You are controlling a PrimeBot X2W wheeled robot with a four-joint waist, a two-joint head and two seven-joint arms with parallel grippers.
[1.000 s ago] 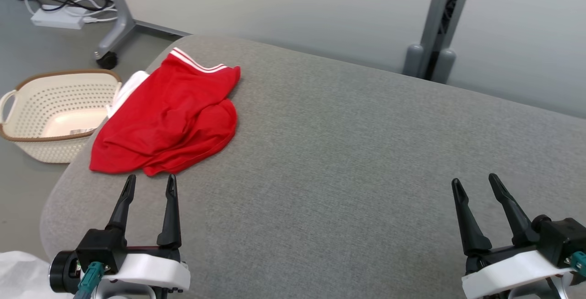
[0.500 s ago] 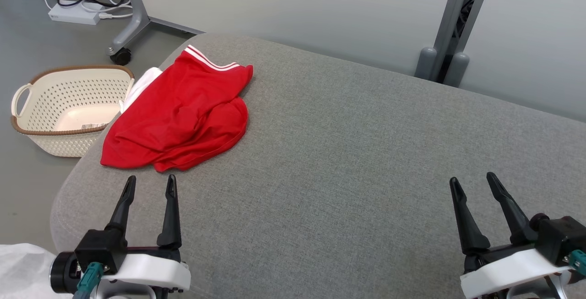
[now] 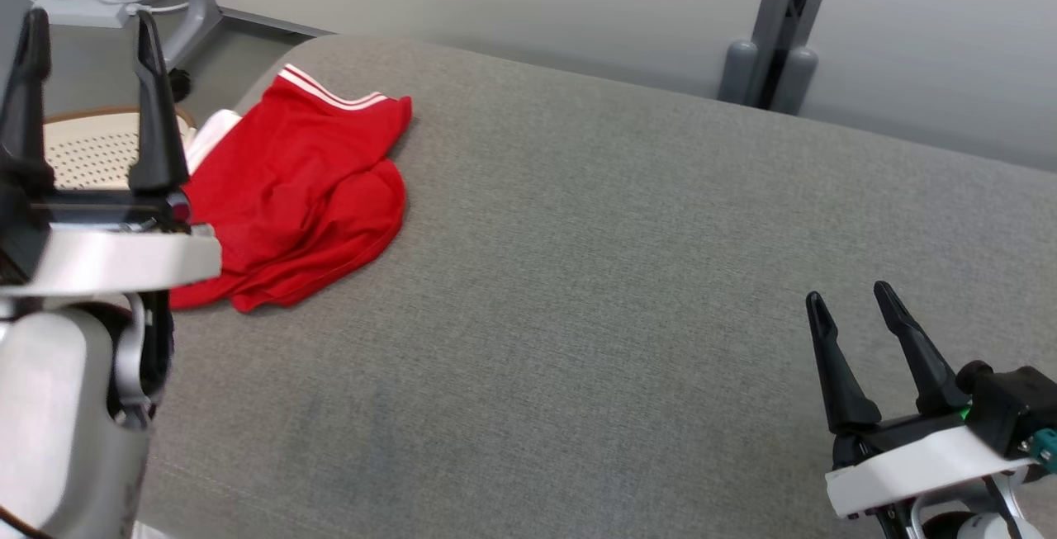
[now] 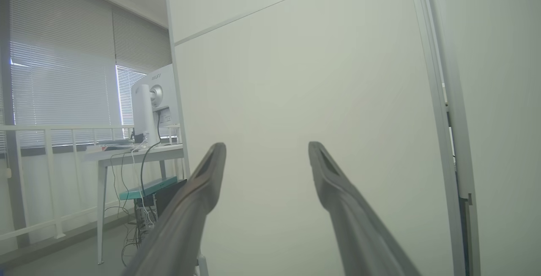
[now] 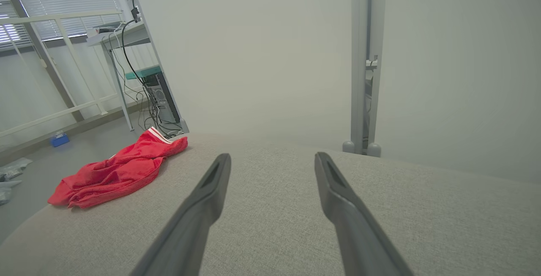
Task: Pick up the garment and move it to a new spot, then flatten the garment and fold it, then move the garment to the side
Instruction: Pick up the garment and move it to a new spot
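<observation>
- A crumpled red fabric garment (image 3: 297, 184) with two white stripes along one hem lies at the far left corner of the grey fabric-covered bench (image 3: 619, 275), which has rounded corners. Nothing grips the garment.
- In the right wrist view the garment (image 5: 114, 172) sits well to the left of that gripper's fingers, near the bench's edge.
- A piece of white cloth (image 3: 210, 130) shows at the garment's left edge, partly under it.
- The left gripper (image 3: 91, 19) stands large and close to the head camera at the left edge, fingers pointing up. Its jaws are spread wide with nothing between them. Its pale wrist housing covers the garment's near left part in that view.
- In its own wrist view the left gripper (image 4: 267, 147) faces a pale wall panel, with a white monitor (image 4: 150, 102) on a white desk (image 4: 135, 153) off to the left.
- The right gripper (image 3: 849, 293) is at the lower right above bare bench, well apart from the garment, jaws wide and empty.
- The right wrist view shows the right gripper (image 5: 272, 157) pointing along the bench top.
- A cream perforated plastic basket (image 3: 82, 151) with a brown rim stands on the floor beyond the bench's left edge, seen between the left gripper's fingers.
</observation>
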